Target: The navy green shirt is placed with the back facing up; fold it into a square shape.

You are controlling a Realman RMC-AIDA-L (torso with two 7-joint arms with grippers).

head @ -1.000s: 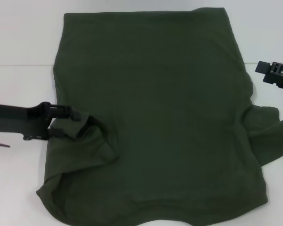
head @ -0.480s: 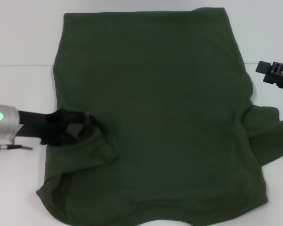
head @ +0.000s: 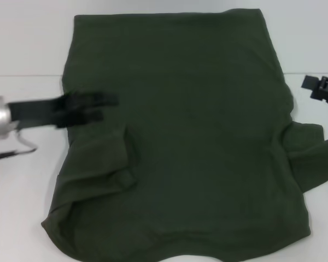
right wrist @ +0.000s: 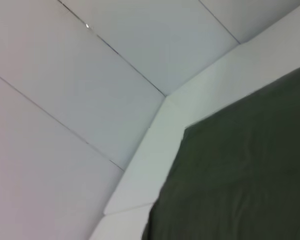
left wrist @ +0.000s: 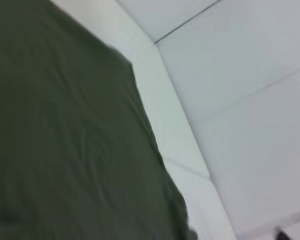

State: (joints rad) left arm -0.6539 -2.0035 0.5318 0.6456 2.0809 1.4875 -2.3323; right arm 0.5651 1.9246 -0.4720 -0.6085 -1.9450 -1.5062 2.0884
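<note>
Change: left gripper (head: 101,107) has let go of the sleeve and lifted off the cloth.
Left gripper: fingers parted, holding nothing, over the shirt's left edge.
Shirt (head: 197,147): spread flat on the white table (head: 22,207); left sleeve folded inward, nearer than the gripper.
Right gripper (head: 322,87): beyond the shirt's right edge; holding nothing, whether open or closed unclear.

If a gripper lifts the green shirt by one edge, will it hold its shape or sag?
Probably sag: the navy green shirt lies limp with soft wrinkles and a folded-in sleeve near the left gripper. It likely bunches when pushed, judging by the rumpled sleeve on the robot's right.
</note>
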